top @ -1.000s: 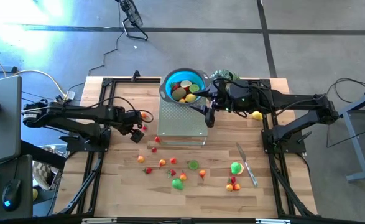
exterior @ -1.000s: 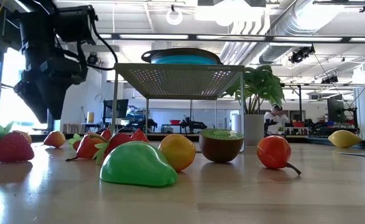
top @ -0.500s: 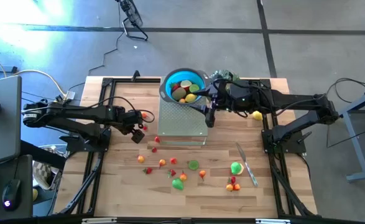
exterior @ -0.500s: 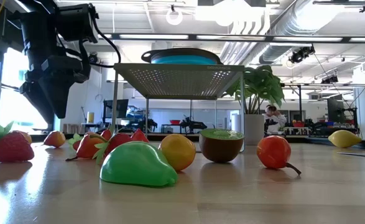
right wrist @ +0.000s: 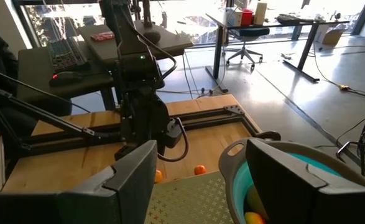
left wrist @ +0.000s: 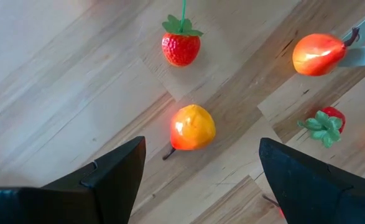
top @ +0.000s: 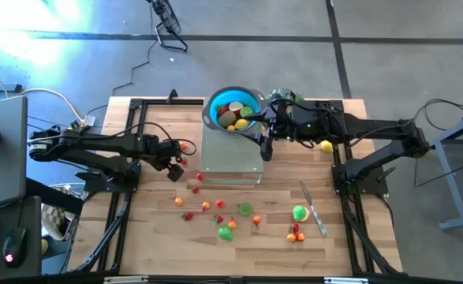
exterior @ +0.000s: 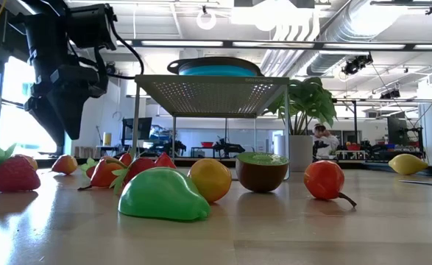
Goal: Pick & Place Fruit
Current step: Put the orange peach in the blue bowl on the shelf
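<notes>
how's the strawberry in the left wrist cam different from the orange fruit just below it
The strawberry is red with a green leafy cap; the orange fruit is orange-yellow with only a thin dark stem. The strawberry lies farther ahead of the open left gripper, while the orange fruit sits nearly between its fingers. Both rest on the wooden table, apart and ungripped.

The surface [top: 152,229] is pale wood planks with a smooth matt grain. On it the fruit [exterior: 163,194] looks glossy plastic. Beside them stands a perforated metal rack [exterior: 212,93], bearing a smooth blue plastic bowl [top: 215,104].
</notes>
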### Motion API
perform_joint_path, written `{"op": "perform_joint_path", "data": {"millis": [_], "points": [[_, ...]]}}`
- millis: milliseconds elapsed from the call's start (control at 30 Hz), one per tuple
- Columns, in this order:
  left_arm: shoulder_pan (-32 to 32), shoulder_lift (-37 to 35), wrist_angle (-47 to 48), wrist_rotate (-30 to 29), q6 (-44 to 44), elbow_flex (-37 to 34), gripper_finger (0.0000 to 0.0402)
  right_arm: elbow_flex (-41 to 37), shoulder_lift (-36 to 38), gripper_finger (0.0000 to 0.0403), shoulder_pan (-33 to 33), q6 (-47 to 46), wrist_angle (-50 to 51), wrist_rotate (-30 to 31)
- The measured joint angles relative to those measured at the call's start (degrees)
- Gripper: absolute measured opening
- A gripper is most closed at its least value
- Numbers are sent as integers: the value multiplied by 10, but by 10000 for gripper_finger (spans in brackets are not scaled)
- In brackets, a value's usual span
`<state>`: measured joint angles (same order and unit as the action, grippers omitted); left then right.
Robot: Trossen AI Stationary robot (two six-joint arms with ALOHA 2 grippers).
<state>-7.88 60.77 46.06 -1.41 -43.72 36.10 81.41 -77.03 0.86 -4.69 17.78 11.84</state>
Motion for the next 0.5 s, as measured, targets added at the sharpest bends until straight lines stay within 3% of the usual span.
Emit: {"op": "perform_joint_path", "data": {"millis": [500], "points": [[0,0,-21,0,5,0,308,0,0,239,0,-44,0,0]]}}
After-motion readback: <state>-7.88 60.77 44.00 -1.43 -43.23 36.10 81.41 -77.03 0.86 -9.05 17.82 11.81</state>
